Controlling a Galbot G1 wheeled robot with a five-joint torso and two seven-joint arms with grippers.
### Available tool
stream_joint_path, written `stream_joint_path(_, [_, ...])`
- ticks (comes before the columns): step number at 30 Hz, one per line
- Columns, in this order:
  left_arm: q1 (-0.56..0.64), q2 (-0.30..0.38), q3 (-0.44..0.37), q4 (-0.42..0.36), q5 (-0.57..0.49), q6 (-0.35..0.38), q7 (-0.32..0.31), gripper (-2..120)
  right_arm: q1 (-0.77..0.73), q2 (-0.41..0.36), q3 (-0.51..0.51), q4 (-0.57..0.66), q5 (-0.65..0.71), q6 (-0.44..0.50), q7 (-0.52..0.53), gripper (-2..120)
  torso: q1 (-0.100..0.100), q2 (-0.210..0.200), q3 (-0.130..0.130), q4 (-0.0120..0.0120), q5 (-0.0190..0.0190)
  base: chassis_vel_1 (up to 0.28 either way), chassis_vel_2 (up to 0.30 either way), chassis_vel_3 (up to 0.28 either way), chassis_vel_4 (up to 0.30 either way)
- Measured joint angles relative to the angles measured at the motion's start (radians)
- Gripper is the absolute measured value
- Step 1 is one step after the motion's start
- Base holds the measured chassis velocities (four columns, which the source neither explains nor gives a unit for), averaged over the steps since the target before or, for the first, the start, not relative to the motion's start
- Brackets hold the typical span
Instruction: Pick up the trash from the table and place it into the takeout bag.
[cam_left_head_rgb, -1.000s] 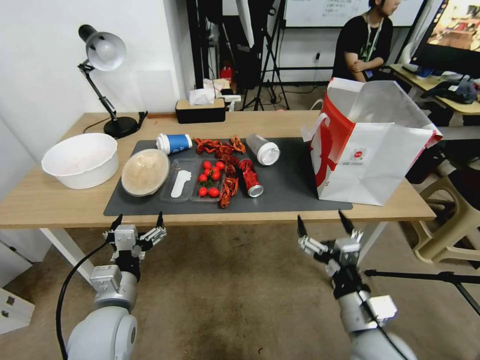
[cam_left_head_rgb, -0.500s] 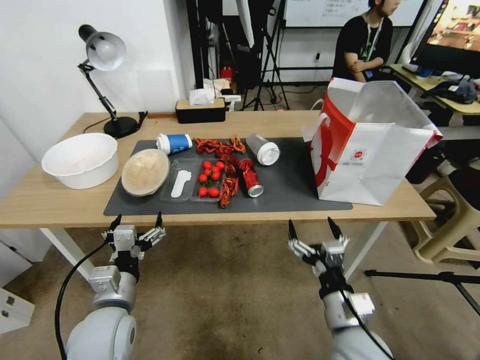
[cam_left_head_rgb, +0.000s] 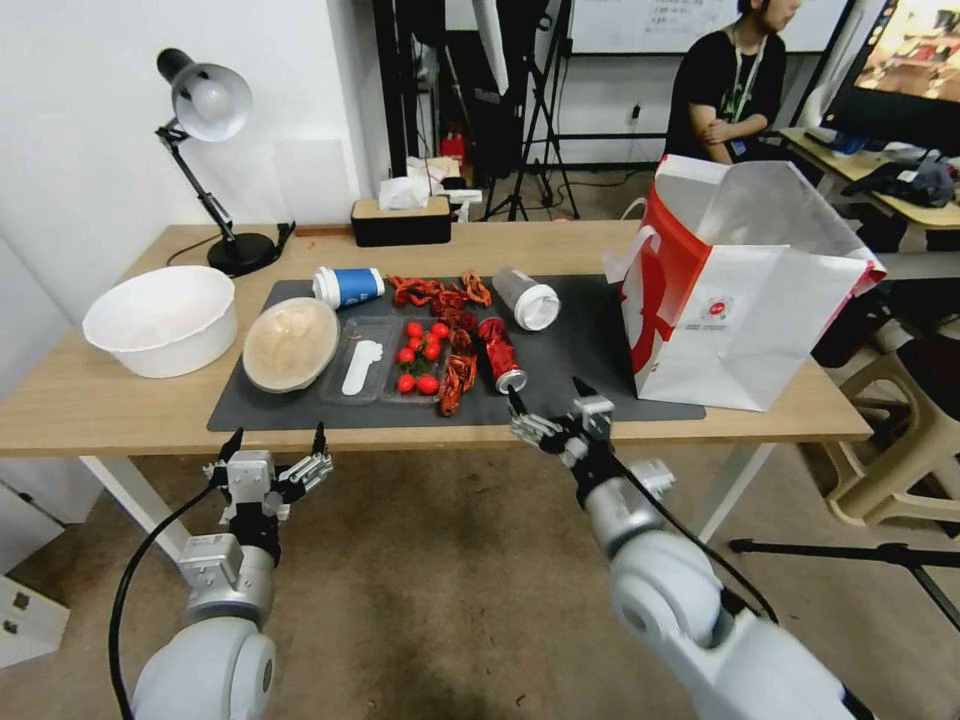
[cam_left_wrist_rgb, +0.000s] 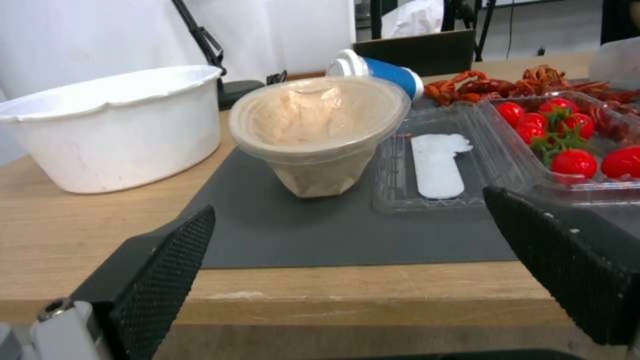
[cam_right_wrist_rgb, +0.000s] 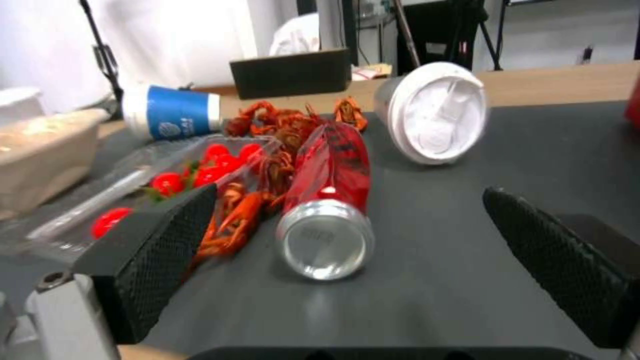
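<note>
Right wrist view shows the empty right pincer (cam_right_wrist_rgb: 347, 260) wide open facing the red drink can (cam_right_wrist_rgb: 328, 200); straddle its body squarely before closing.

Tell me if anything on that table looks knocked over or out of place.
Yes. The red drink can, the clear white-lidded cup and the blue paper cup lie on their sides on the dark grey mat.
</note>
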Motion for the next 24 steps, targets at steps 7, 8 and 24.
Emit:
stream_joint_path(7, [0.001, -0.010, -0.007, 0.000, 0.007, -0.005, 0.000, 100, 0.188, 0.004, -0.105, -0.144, 0.065, -0.046, 0.021, 100, 0.000, 0.000, 0.000, 0.0001, -0.0001, 0.000, 0.000, 0.000, 0.000])
stream_joint_path(8, [0.001, -0.012, -0.008, 0.000, 0.007, -0.005, -0.001, 100, 0.202, 0.008, -0.117, -0.156, 0.073, -0.049, 0.024, 100, 0.000, 0.000, 0.000, 0.0000, 0.0000, 0.000, 0.000, 0.000, 0.000])
stream_joint_path(24, [0.002, -0.015, -0.015, 0.000, 0.007, -0.023, -0.004, 100, 0.258, 0.053, -0.176, -0.235, 0.081, -0.066, 0.057, 70, 0.000, 0.000, 0.000, 0.0000, -0.0001, 0.000, 0.000, 0.000, 0.000])
